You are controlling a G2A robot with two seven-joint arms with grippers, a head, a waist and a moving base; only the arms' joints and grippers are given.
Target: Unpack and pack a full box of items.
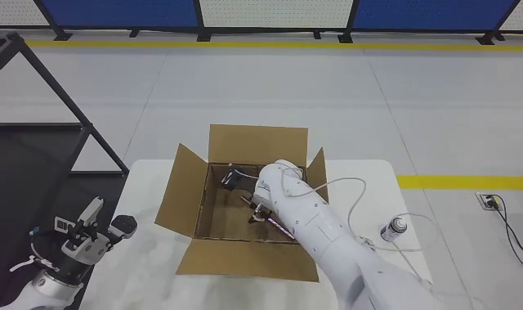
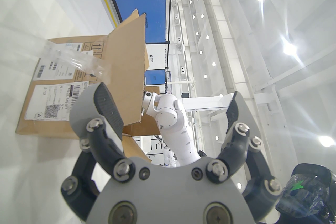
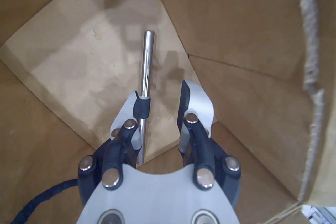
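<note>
White, round-cornered table [image 1: 368, 175] carries everything you are working with. Near its middle stands a large brown cardboard box [image 1: 258, 142] with all four flaps folded outward and paper shipping labels on one outer wall.

Your right arm bends down over the open top, and its right gripper [image 3: 160, 92] hangs low inside, close to the box floor. Its jaws stand partly apart and grip nothing. A slim, shiny steel rod [image 3: 145, 64] lies flat on the cardboard floor. It runs along the inner face of one finger [image 3: 141, 107], well apart from the other. You cannot tell whether the rod touches that finger.

Your left gripper [image 2: 168, 92] sits at the near-left edge of the table, outside the box and well apart from it. It points toward the labelled wall. Its jaws are spread wide, with nothing between them.

A crumpled sheet of clear plastic film [image 2: 76, 59] shows against that labelled wall.

A small silver can with a dark cap [image 1: 394, 228] rests on the table to the right, well apart from the box.
</note>
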